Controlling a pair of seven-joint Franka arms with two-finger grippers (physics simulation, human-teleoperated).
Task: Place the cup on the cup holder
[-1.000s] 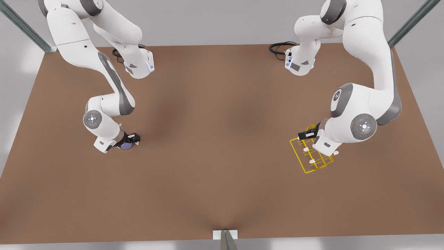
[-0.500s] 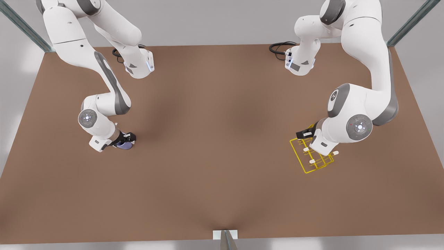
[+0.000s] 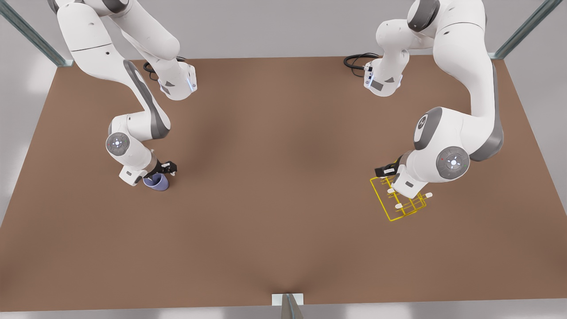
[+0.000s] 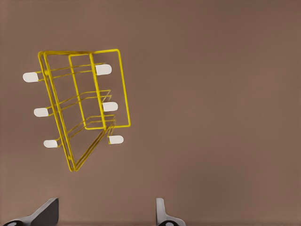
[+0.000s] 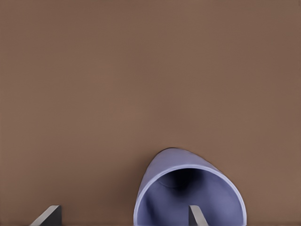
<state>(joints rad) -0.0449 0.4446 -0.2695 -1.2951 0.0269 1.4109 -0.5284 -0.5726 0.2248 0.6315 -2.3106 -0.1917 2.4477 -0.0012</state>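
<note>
lavender cup (image 5: pixel 188 188) (hollow in right-wrist view) upright

Count on the brown table (image 3: pixel 274 186): one small lavender-blue tapered cup (image 3: pixel 157 182), lower left of the front view, and one yellow thin-wire cup holder (image 3: pixel 392 208) at the right, carrying six white-capped prongs (image 4: pixel 103 69) in two rows of three by the left wrist view. Two white robot arms, one each side; two two-finger grippers, the right gripper (image 3: pixel 165 170) by the cup, the left gripper (image 3: pixel 386 170) over the holder. Two black cable coils (image 3: pixel 356 60) at the table's far edge.
</note>
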